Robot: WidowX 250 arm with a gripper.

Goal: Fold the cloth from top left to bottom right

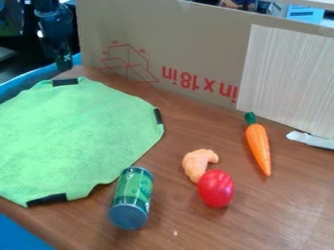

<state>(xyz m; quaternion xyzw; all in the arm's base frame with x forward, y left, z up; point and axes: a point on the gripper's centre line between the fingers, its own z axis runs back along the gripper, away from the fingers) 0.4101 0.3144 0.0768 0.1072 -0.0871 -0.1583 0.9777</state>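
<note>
Green cloth (72,139) spread unfolded at the left edge of the counter (287,210), end effector (64,62) by the far left corner; can't tell how far open, or whether it holds anything. You'd best pinch just the top-left edge, lift low, carry diagonally, avoid the can (132,197) beside the cloth's lower right

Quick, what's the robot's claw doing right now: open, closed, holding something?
Gripper, upper left, near the green cloth: it can't be told whether it is open or closed, or holding something.
</note>
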